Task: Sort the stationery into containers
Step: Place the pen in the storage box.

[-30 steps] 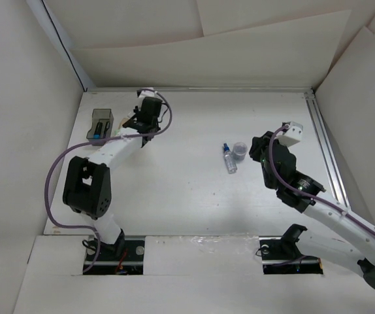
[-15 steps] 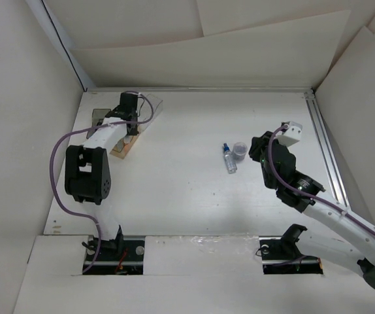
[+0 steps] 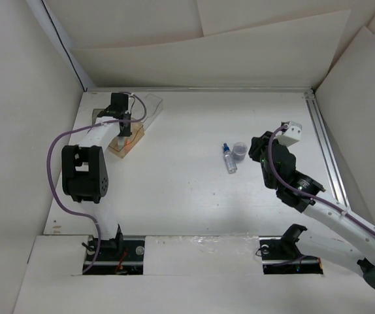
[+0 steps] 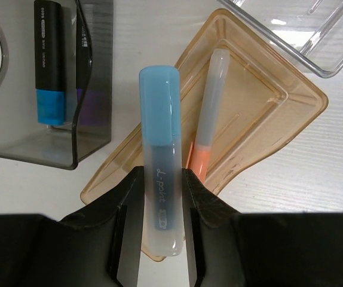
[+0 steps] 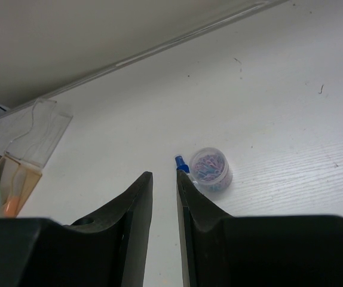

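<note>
Left wrist view alone shows left jaws clamped on blue-capped marker (image 4: 159,125), frame centre, overlapping amber bin (image 4: 267,113); right jaws slightly apart, empty.

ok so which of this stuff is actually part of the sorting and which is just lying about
Part of the job: blue marker in the left pincer; orange marker; black-and-blue marker; amber bin; dark grey bin; clear bin; blue-capped bottle; probably the round tub of coloured bits.
Just lying about: purple cable; metal rail on the far right.
</note>
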